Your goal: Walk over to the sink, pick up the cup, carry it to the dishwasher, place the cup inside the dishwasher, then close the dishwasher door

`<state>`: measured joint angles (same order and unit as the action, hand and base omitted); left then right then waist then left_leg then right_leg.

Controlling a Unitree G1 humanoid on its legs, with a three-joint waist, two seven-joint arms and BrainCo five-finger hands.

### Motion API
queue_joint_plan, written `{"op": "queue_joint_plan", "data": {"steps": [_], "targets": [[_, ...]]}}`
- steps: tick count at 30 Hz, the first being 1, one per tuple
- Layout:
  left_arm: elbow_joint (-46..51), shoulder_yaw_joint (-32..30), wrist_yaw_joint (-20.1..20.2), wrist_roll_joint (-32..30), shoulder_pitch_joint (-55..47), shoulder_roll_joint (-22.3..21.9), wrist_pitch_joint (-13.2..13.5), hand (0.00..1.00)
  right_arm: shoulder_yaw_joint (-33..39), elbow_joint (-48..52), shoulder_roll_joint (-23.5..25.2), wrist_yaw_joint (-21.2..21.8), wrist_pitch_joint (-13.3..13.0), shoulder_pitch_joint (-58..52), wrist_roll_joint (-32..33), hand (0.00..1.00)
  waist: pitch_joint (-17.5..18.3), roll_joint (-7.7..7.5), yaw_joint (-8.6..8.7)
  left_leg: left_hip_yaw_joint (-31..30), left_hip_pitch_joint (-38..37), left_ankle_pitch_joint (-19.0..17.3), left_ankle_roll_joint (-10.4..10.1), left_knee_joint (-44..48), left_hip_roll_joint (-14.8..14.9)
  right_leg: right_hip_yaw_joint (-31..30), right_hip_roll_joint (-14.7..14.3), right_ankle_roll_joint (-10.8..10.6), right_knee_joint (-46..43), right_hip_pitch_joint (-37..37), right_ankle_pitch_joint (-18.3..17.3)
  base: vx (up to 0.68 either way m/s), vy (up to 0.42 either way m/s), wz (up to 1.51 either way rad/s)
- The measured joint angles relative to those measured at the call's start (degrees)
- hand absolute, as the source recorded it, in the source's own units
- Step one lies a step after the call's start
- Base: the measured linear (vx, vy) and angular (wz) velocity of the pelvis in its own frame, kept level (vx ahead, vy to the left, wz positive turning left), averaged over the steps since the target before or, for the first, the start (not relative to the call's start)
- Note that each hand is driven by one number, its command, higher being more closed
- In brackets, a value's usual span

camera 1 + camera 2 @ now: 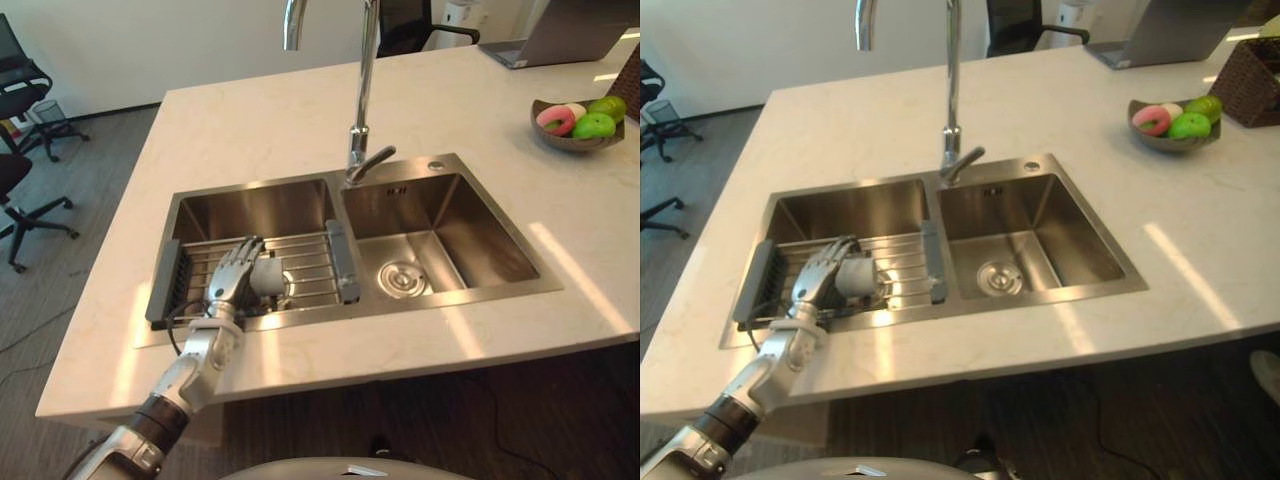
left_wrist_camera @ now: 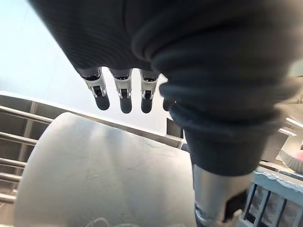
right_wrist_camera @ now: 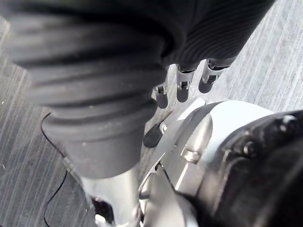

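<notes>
- Pale stone counter [image 1: 250,120] fills the middle of the room, with grey carpet and black office chairs [image 1: 25,90] off to its left, both cut by the edge.
- Set into it is a steel double sink [image 1: 450,165]. A wire rack [image 1: 310,250] with grey end pieces spans the left basin.
- On that rack lies the grey cup [image 1: 270,275], with the left hand [image 1: 232,272] laid over its left side. From above, the hand covers much of the cup, so how the cup lies is hard to make out.
- Up close at the wrist, the cup [image 2: 104,175] is a broad pale curve. The fingers [image 2: 125,97] reach out straight and side by side above it, not wrapped round.
- A tall tap [image 1: 362,90] stands behind the divider, its arch cut off at the top.
- One small dark mark on the right basin's back wall is too small to read.
- Farther right sit a bowl [image 1: 560,143] of pink and green fruit and a half-cropped laptop [image 1: 560,35]. The right eye adds a wicker basket [image 1: 1250,80].
- The right hand [image 3: 182,87] hangs over the carpet [image 3: 279,71], fingers loose.
</notes>
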<state>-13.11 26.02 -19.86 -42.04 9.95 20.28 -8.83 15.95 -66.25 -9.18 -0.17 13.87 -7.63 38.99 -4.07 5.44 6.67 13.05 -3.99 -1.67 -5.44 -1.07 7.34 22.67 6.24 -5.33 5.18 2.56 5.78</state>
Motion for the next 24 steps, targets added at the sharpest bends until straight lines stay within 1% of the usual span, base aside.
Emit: {"op": "queue_joint_plan", "data": {"steps": [2, 6, 7, 8, 10, 11, 12, 13, 14, 15, 16, 17, 18, 20, 22, 24], "targets": [[-0.51, -1.23, 1.56, -0.04, 0.16, -0.69, -0.57, 0.0, -0.01, 0.02, 0.0, -0.01, 0.01, -0.03, 0.0, 0.0, 0.01, -0.01, 0.0, -0.56, 0.01, 0.0, -0.01, 0.01, 0.04, -0.01, -0.2, 0.1, 0.0, -0.01, -0.01, 0.0, 0.0, 0.0], [-1.99, -1.21, 5.63, -2.02, 1.74, -0.79, -2.38, 0.0, -0.04, 0.04, -0.02, -0.01, 0.02, -0.03, -0.07, 0.0, 0.01, 0.0, 0.06, -1.59, 0.04, 0.01, -0.04, 0.0, 0.21, -0.02, -0.58, 0.46, 0.0, -0.03, -0.04, 0.0, 0.0, 0.0], [-2.25, -1.21, 6.11, -2.05, 1.94, -0.79, -2.62, 0.0, -0.04, 0.04, -0.02, -0.01, 0.02, -0.03, -0.07, 0.0, 0.01, 0.0, 0.09, -1.81, 0.04, 0.01, -0.05, 0.0, 0.2, -0.02, -0.62, 0.57, 0.0, -0.02, -0.1, 0.0, 0.0, 0.0], [-2.88, -1.21, 7.34, -2.05, 2.53, -0.89, -3.53, 0.0, -0.06, 0.05, -0.02, -0.01, 0.02, -0.03, -0.07, 0.0, 0.01, 0.0, 0.12, -2.1, 0.04, 0.0, -0.07, 0.0, 0.22, -0.02, -0.65, 0.91, 0.0, -0.02, -0.23, 0.0, 0.0, 0.0], [-3.62, -1.22, 8.33, -1.1, 3.2, -1.04, -4.67, 0.0, -0.07, 0.05, -0.03, -0.01, 0.01, -0.03, -0.07, 0.0, 0.02, 0.02, 0.21, -2.23, 0.04, -0.04, -0.14, 0.0, 0.26, -0.01, -0.69, 0.99, 0.0, -0.03, -0.19, 0.0, 0.0, 0.0], [-4.1, -1.42, 8.78, 1.41, 3.71, -1.01, -5.61, 0.0, -0.09, 0.05, -0.03, -0.04, 0.02, -0.03, -0.05, 0.0, 0.02, 0.02, 0.24, -2.28, 0.05, -0.05, -0.14, 0.01, 0.28, -0.01, -0.71, 1.08, 0.0, -0.03, -0.15, 0.0, 0.0, 0.0], [-4.92, -2.02, 9.44, 5.45, 4.42, -1.03, -6.35, 0.0, -0.09, 0.05, -0.03, -0.08, 0.02, -0.03, -0.05, 0.0, 0.02, 0.02, 0.24, -2.36, 0.07, -0.05, -0.15, 0.01, 0.28, -0.01, -0.73, 1.15, 0.0, -0.04, -0.1, 0.0, 0.0, 0.0], [-5.27, -2.62, 9.41, 7.85, 4.62, -1.07, -6.5, 0.0, -0.09, 0.05, -0.04, -0.09, 0.02, -0.03, -0.05, 0.0, 0.02, 0.03, 0.26, -2.38, 0.08, -0.05, -0.15, 0.01, 0.27, -0.01, -0.74, 1.17, 0.0, -0.04, -0.09, 0.0, 0.0, 0.0], [-5.85, -3.82, 8.65, 12.65, 4.76, -1.19, -6.86, 0.0, -0.13, 0.05, -0.03, -0.19, 0.05, -0.03, -0.03, 0.0, 0.02, 0.02, 0.32, -2.43, 0.11, -0.05, -0.15, 0.02, 0.27, 0.0, -0.76, 1.19, 0.0, -0.05, -0.07, 0.0, 0.0, 0.0], [-6.59, -5.05, 8.9, 15.85, 4.91, -1.39, -6.96, 0.0, -0.13, 0.06, -0.03, -0.38, 0.08, -0.03, 0.01, 0.0, 0.02, 0.02, 0.33, -2.48, 0.13, -0.04, -0.16, 0.03, 0.26, 0.01, -0.76, 1.21, 0.0, -0.08, -0.05, 0.0, 0.0, 0.0], [-7.14, -5.54, 9.17, 17.45, 5.11, -1.38, -6.96, 0.0, -0.13, 0.07, -0.03, -0.45, 0.1, -0.03, 0.01, 0.0, 0.02, 0.02, 0.37, -2.5, 0.16, -0.04, -0.16, 0.03, 0.25, 0.01, -0.76, 1.23, 0.0, -0.11, -0.04, 0.0, 0.0, 0.0], [-7.86, -6.3, 10.17, 21.03, 5.46, -1.22, -6.95, 0.0, -0.13, 0.07, -0.03, -0.52, 0.11, -0.04, 0.05, 0.0, 0.02, 0.04, 0.4, -2.6, 0.25, -0.04, -0.17, 0.03, 0.23, 0.01, -0.76, 1.24, 0.0, -0.19, -0.03, 0.0, 0.0, 0.0], [-8.21, -7.04, 10.3, 23.94, 5.56, -1.12, -6.79, 0.0, -0.13, 0.1, -0.03, -0.61, 0.18, -0.09, 0.09, 0.0, 0.02, 0.05, 0.42, -2.97, 0.42, -0.04, -0.17, 0.04, 0.15, 0.06, -0.76, 1.25, 0.0, -0.3, -0.02, 0.0, 0.0, 0.0], [-8.47, -7.78, 10.12, 26.29, 5.53, -1.15, -5.92, 0.0, -0.13, 0.11, -0.03, -1.19, 0.39, -0.13, 0.1, 0.0, 0.02, 0.04, 0.36, -3.47, 0.7, -0.03, -0.18, 0.06, 0.1, 0.25, -0.76, 1.25, 0.0, -0.38, -0.01, 0.02, 0.011, 0.07], [-8.48, -7.95, 9.87, 25.88, 5.49, -1.14, -4.85, 0.0, -0.13, 0.11, -0.06, -1.3, 0.39, -0.19, 0.1, 0.0, 0.01, 0.07, 0.18, -3.57, 0.79, -0.02, -0.21, 0.05, 0.11, 0.38, -0.77, 1.26, 0.0, -0.38, -0.02, 0.02, 0.011, 0.05], [-8.47, -7.89, 9.87, 24.2, 5.3, -1.15, -3.59, 0.0, -0.13, 0.13, -0.07, -1.29, 0.39, -0.22, 0.1, 0.0, 0.01, 0.07, 0.06, -3.56, 0.79, 0.0, -0.24, 0.05, 0.15, 0.37, -0.77, 1.27, 0.0, -0.39, -0.03, 0.0, 0.0, 0.0]]}}
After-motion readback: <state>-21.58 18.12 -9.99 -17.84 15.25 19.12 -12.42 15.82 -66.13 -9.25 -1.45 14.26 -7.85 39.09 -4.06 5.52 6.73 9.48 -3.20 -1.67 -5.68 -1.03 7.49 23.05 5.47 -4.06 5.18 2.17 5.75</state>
